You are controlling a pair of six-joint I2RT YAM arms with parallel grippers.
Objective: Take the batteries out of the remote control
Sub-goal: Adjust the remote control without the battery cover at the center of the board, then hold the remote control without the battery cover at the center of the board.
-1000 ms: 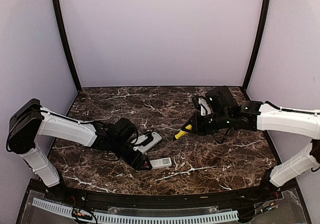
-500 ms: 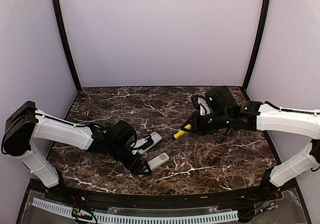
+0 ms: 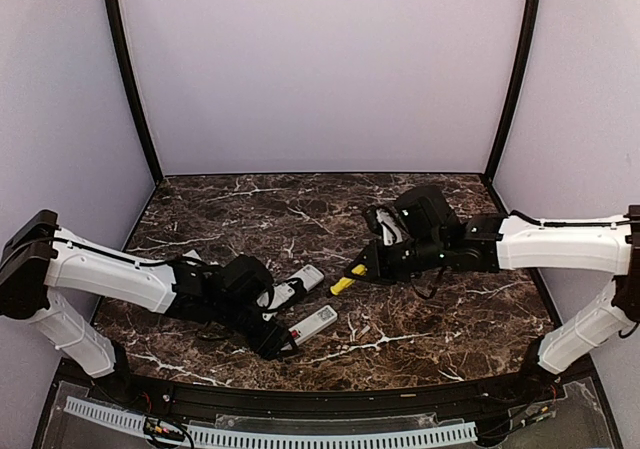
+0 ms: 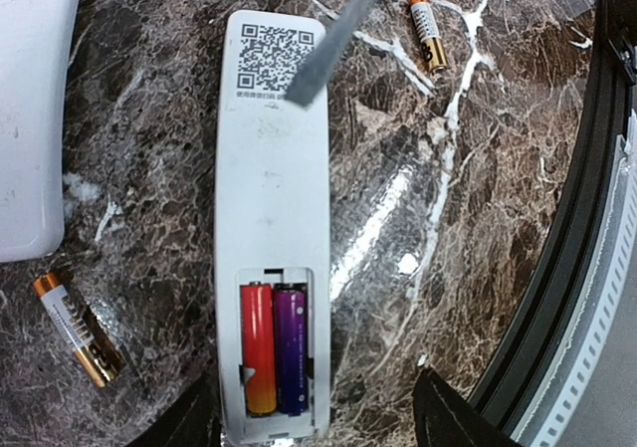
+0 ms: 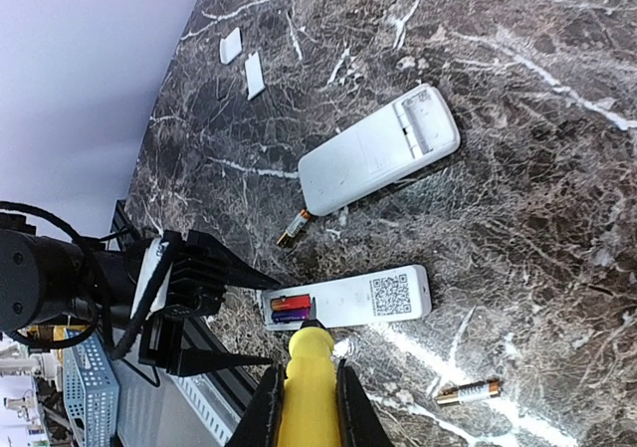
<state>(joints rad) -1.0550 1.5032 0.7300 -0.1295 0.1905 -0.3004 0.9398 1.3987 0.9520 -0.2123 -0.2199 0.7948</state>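
A white remote point(image 4: 271, 198) lies back up with its battery bay open. A red battery point(image 4: 258, 347) and a purple battery point(image 4: 291, 349) sit in the bay. My left gripper point(image 4: 314, 422) is open, with the remote's bay end between its fingers point(image 4: 448, 417). My right gripper point(image 5: 304, 392) is shut on a yellow-handled screwdriver point(image 5: 311, 367). Its grey shaft point(image 4: 333, 39) hangs over the remote's QR-code end. Two loose batteries lie on the table point(image 4: 78, 330) point(image 4: 428, 32). In the top view the remote point(image 3: 313, 322) lies by my left gripper point(image 3: 283, 341).
A second white remote point(image 5: 378, 148) lies back up beyond the first, its bay empty; it also shows in the top view point(image 3: 295, 286). Two small white covers point(image 5: 230, 45) point(image 5: 254, 75) lie farther off. The table's black front rim point(image 4: 597, 218) runs close by.
My left gripper has shifted toward the table's front edge and the remote has turned with it. My right arm has moved left, bringing the screwdriver closer to the remote.
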